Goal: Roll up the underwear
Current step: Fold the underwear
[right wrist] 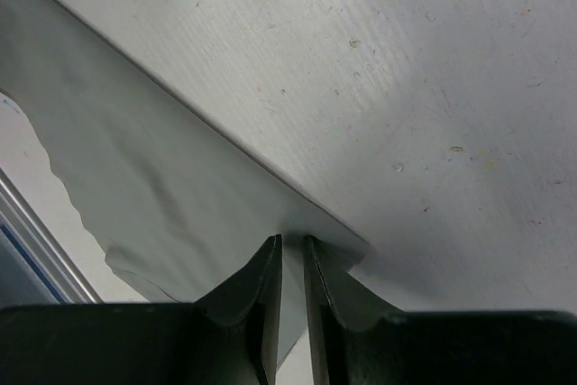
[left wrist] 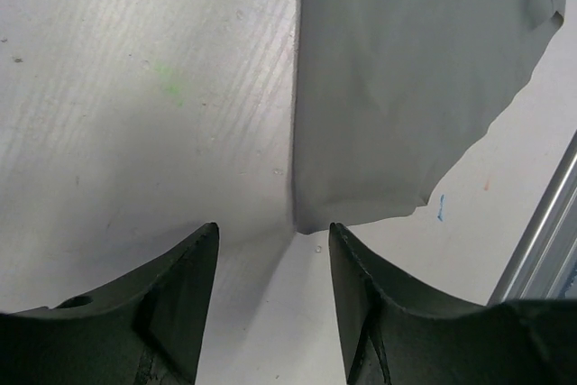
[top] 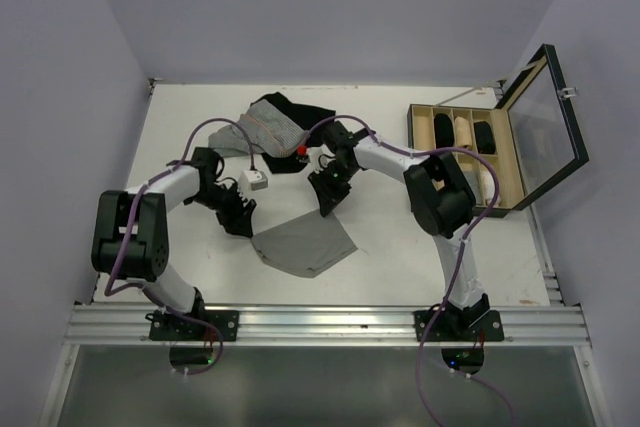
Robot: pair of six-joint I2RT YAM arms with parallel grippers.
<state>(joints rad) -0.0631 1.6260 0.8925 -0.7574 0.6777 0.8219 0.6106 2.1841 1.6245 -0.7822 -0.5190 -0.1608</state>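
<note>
Cloth lay flat and unrolled, so we judged the work to be at the smoothing step, with no turn of the roll yet made. On the left, the left gripper (top: 240,219) stood with its jaws apart, holding nothing, and a corner of the underwear (top: 305,243) lay just ahead of the gap. The grey briefs were spread on the table (top: 420,267) between the two arms. To the right, the right gripper (top: 328,199) sat at the cloth's far edge, its fingers almost together with a thin slit between them. We could not tell whether they pinched it. Next, we reckoned, both would need to take one edge evenly and turn it over on itself, keeping the roll tight
</note>
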